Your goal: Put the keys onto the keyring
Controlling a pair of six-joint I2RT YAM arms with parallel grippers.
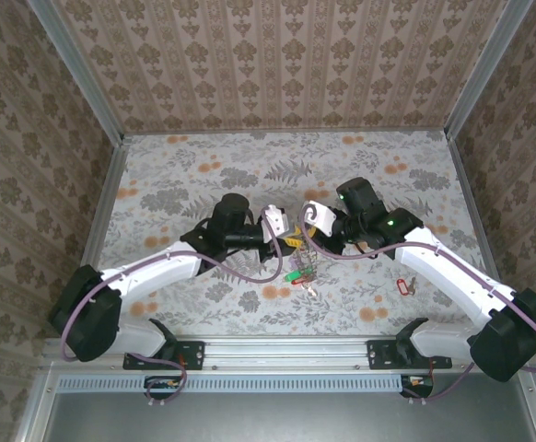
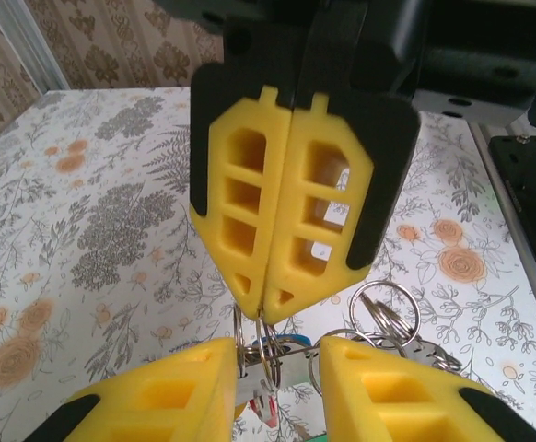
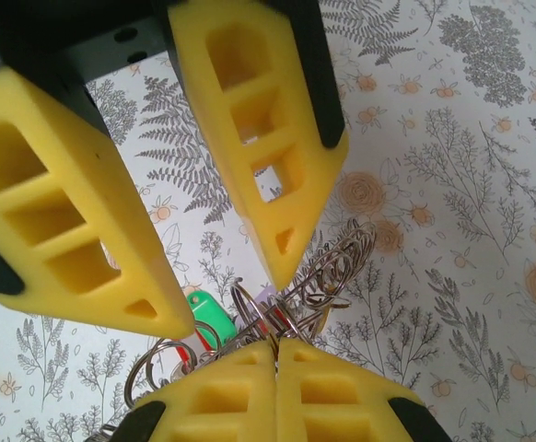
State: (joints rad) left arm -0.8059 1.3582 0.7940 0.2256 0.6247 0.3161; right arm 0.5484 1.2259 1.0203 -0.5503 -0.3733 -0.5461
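Top external view showed two arms meeting over the middle of the table (image 1: pixel 185 175), with a bunch of keys (image 1: pixel 300 273) between them; one loose key (image 1: pixel 403 286), red-tagged, lay alone on the table well to the right; the right gripper (image 3: pixel 275 343) had its two fingers pressed together on the wire of the keyring (image 3: pixel 331 265); the left gripper (image 3: pixel 231 302) stood partly open, one finger either side of the rings, contact unclear; one green tag (image 3: pixel 205 313) showed; overlapping rings hid how many keys hung in the bunch.

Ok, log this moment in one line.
left fingers: apart, keyring between | right fingers: shut on keyring | red-tagged key: loose on table
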